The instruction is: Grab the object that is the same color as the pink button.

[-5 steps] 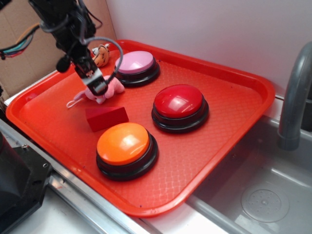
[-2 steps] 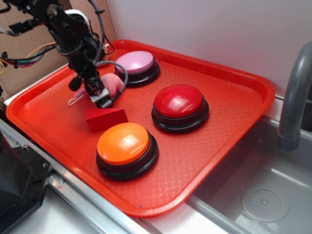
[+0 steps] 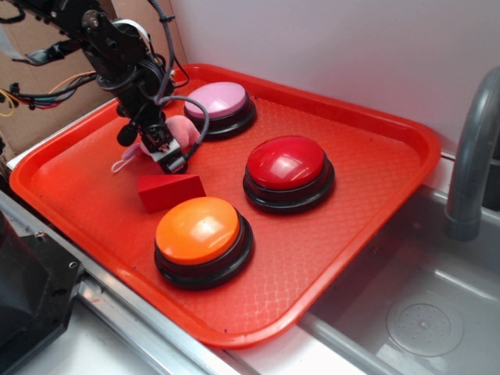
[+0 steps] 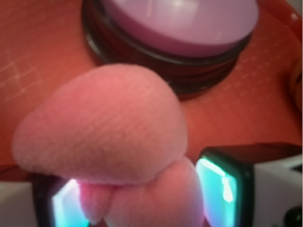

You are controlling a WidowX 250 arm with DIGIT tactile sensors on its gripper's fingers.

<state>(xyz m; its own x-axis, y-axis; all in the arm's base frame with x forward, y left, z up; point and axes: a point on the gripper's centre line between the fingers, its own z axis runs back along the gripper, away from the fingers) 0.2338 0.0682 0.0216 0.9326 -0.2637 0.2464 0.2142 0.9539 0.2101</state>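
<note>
Hand grips the pink plush between its fingers, near the pink button.

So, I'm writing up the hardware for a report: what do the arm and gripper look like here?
The arm is black, with a grey corrugated cable looping beside the gripper and coloured wires bundled behind. In the wrist view the fingers are black and white with glossy teal pads.

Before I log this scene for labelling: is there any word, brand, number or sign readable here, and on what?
None can be read.
The pink button, red button, orange button and red wedge block are plain.
The pink plush toy at the gripper shows no tag or print.
The tray is unmarked.
</note>
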